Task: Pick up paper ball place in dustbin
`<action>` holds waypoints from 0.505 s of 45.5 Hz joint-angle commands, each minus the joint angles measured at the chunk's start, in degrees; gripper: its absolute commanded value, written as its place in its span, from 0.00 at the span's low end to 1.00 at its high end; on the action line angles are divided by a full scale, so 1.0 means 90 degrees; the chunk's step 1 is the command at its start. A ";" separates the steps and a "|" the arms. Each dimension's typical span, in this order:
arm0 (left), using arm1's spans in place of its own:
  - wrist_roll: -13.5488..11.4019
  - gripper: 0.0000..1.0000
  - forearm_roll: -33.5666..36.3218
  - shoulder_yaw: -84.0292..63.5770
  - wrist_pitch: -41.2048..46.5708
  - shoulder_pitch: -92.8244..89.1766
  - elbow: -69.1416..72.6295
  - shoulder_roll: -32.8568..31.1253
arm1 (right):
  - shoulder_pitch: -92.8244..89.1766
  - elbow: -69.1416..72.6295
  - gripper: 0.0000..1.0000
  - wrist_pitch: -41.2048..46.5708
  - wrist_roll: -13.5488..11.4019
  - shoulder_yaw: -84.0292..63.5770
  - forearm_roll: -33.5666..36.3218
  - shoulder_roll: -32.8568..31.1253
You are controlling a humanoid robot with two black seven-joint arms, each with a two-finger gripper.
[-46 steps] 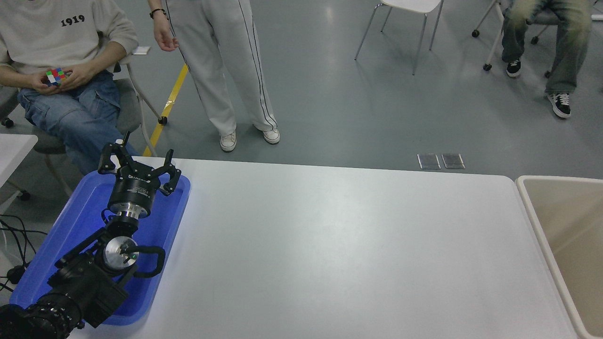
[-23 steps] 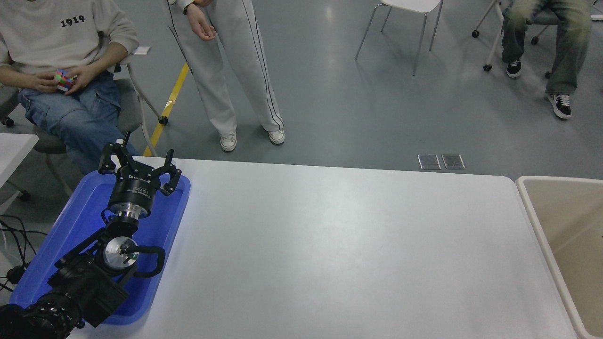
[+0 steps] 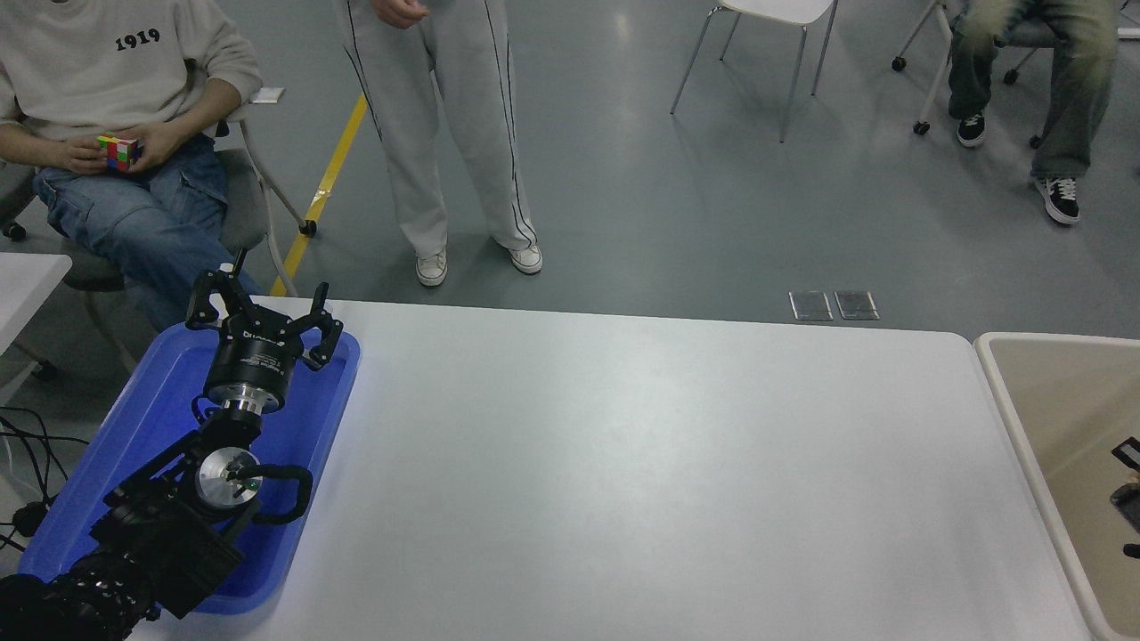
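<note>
The beige dustbin (image 3: 1024,445) with a cream rim stands at the table's right end, cut off by the picture's edge. Only black bits of my right gripper (image 3: 1127,485) show at the right edge, over the dustbin's inside. I cannot tell whether it is open or shut. The paper ball is not in view anywhere on the table or in the visible part of the bin. My left gripper (image 3: 263,312) is parked at the lower left above the blue tray, open and empty.
A shallow blue tray (image 3: 107,463) lies at the table's left end under my left arm. A person sits at the far left with a colour cube (image 3: 118,150). Another person (image 3: 445,133) stands beyond the far edge. A third sits at the top right.
My right gripper has come into view at the right edge over the dustbin. The standing person has shifted a little to the right. My left arm has not moved.
</note>
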 commanded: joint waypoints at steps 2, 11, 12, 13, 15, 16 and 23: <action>0.0000 1.00 0.0000 -0.0001 0.0002 0.0000 0.0000 -0.0002 | -0.0002 -0.0063 0.82 -0.0505 0.0000 0.0006 0.0016 0.0011; 0.0000 1.00 0.0000 -0.0001 0.0002 0.0000 0.0000 -0.0002 | 0.0125 -0.0014 0.91 -0.0544 0.0000 0.0055 0.0016 0.0001; 0.0000 1.00 0.0000 -0.0001 0.0002 0.0000 0.0000 -0.0002 | 0.0135 -0.0005 0.92 -0.0544 0.0000 0.0055 0.0016 0.0001; 0.0000 1.00 0.0000 -0.0001 0.0002 0.0000 0.0000 -0.0002 | 0.0145 0.0005 0.94 -0.0544 0.0000 0.0065 0.0016 0.0001; 0.0000 1.00 0.0000 -0.0001 0.0002 0.0000 0.0000 -0.0002 | 0.0174 0.0015 0.97 -0.0544 0.0000 0.0075 0.0016 0.0001; 0.0000 1.00 0.0000 -0.0001 -0.0008 0.0000 0.0000 -0.0002 | 0.0194 0.0025 0.98 -0.0544 0.0000 0.0113 0.0016 0.0001; 0.0000 1.00 0.0000 -0.0001 0.0002 0.0000 0.0000 -0.0002 | 0.0379 0.0025 0.98 -0.0544 0.0000 0.0504 0.0016 -0.0253</action>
